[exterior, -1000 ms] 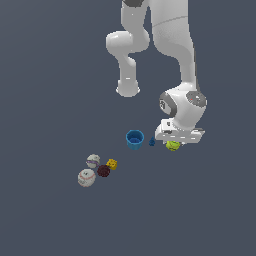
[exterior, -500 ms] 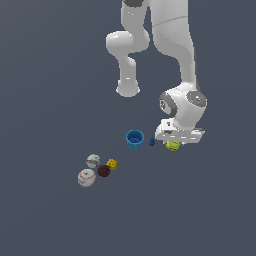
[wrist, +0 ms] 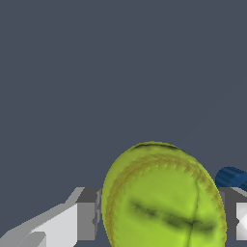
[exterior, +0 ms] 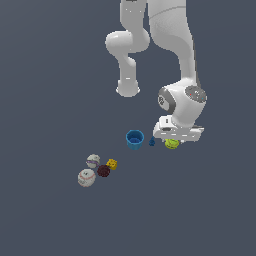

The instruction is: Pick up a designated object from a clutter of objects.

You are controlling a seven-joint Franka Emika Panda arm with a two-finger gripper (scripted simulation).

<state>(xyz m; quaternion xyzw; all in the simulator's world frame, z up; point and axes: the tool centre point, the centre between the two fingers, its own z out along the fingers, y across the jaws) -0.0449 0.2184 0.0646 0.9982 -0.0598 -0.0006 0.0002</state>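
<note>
The yellow-green tennis ball (exterior: 171, 144) is seen directly under the white gripper (exterior: 172, 142) of the Panda arm (exterior: 172, 45), toward the exterior view's right of the dark grey surface (exterior: 50, 75). In the wrist view the tennis ball (wrist: 164, 198) fills the space between the two grey fingers (wrist: 87, 214), and each finger is seen just at the ball's side; the jaws are set around the ball and appear to be pinching it, though true contact cannot be confirmed. Faint seam lines are visible across the ball's fuzzy skin. Whether the ball rests on the surface or is raised off it cannot be told.

Just to the exterior view's left of the ball, a tiny blue cone (exterior: 152, 142) is seen, and beyond it the blue cup (exterior: 134, 139) stands upright with its mouth open upward. A blue edge (wrist: 231, 177) is caught at the side of the wrist view, behind one finger; which blue item it belongs to cannot be told.

Well apart from these, nearer and toward the exterior view's left, a second group is gathered: a whitish ball (exterior: 93, 161), a dark maroon ball (exterior: 103, 171) just beside it, a small yellow cube (exterior: 112, 164) next to the maroon ball, and a white baseball (exterior: 86, 177) with red stitching at the near edge of the group.
</note>
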